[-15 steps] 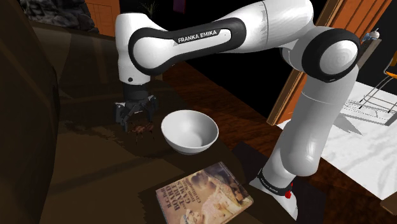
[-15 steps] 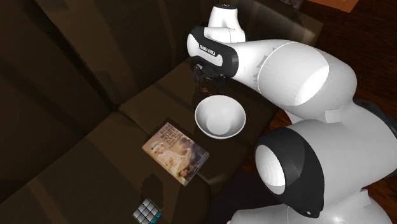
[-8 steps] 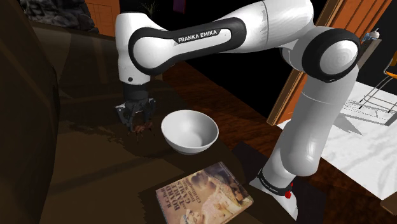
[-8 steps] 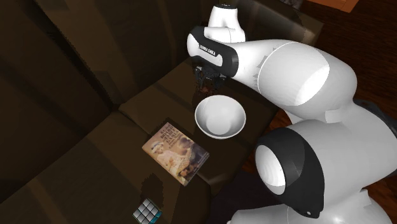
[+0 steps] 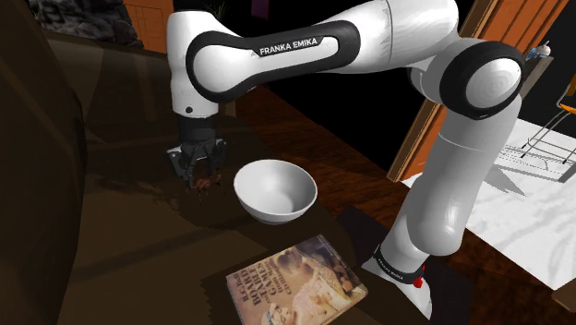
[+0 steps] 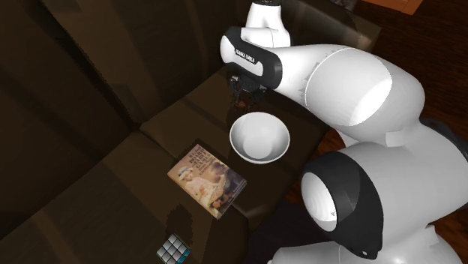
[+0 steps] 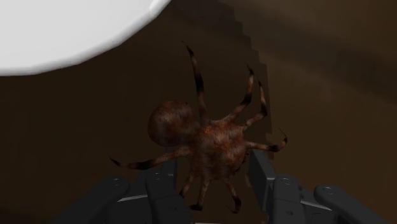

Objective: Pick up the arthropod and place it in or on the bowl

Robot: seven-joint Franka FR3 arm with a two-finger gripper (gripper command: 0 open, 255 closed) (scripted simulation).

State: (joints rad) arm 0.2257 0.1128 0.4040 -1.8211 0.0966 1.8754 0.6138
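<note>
The arthropod is a reddish-brown spider (image 7: pixel 207 143) with dark banded legs. My black gripper (image 7: pixel 210 181) is shut on it, one finger (image 7: pixel 159 188) on each side of its body. In the shoulder view the gripper (image 5: pixel 197 174) points straight down with the spider (image 5: pixel 200 183) at its tips, just above the dark sofa seat. The white bowl (image 5: pixel 275 191) stands upright a short way toward that view's right of the gripper. In the second exterior view the gripper (image 6: pixel 246 94) hangs just beyond the bowl (image 6: pixel 259 138). The bowl's rim (image 7: pixel 70 32) also shows past the spider.
A book (image 5: pixel 295 282) with a picture cover lies flat on the sofa seat, also seen as the book (image 6: pixel 207 180) below the bowl. A puzzle cube (image 6: pixel 173 250) sits near that view's bottom. The sofa's dark backrest borders the seat.
The fingers have closed on the spider, and the arm has since risen slightly, taking the spider a little off the sofa seat.
</note>
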